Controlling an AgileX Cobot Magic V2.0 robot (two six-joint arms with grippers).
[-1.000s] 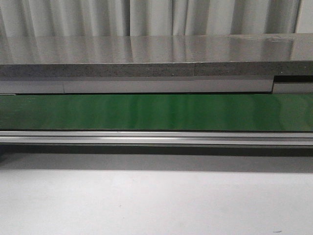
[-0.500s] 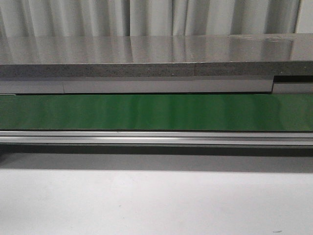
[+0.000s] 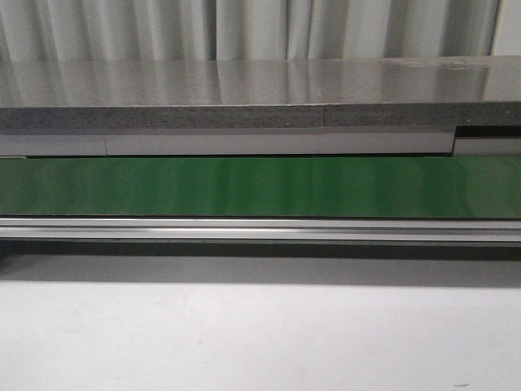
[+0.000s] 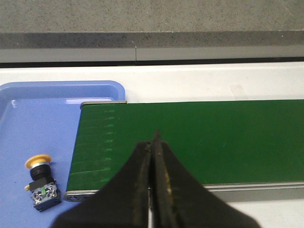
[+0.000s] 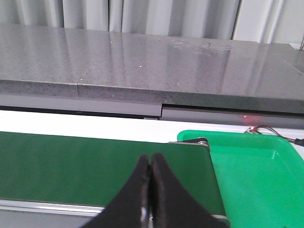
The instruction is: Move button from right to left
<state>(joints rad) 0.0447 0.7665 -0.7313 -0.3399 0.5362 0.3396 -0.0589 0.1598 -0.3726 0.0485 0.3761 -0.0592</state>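
Observation:
The button (image 4: 40,183) lies on its side in the blue tray (image 4: 28,123), past the left end of the green conveyor belt (image 4: 199,137); its yellow-orange cap, black body and grey top with a green mark show in the left wrist view. My left gripper (image 4: 154,142) is shut and empty, above the belt near its left end, apart from the button. My right gripper (image 5: 150,164) is shut and empty, above the belt (image 5: 85,161) near its right end. Neither gripper shows in the front view.
A green tray (image 5: 256,175) sits past the belt's right end. The front view shows the belt (image 3: 260,186) running left to right, a metal rail (image 3: 260,230) in front of it, a grey stone ledge (image 3: 244,98) behind, and white tabletop (image 3: 260,334) in front.

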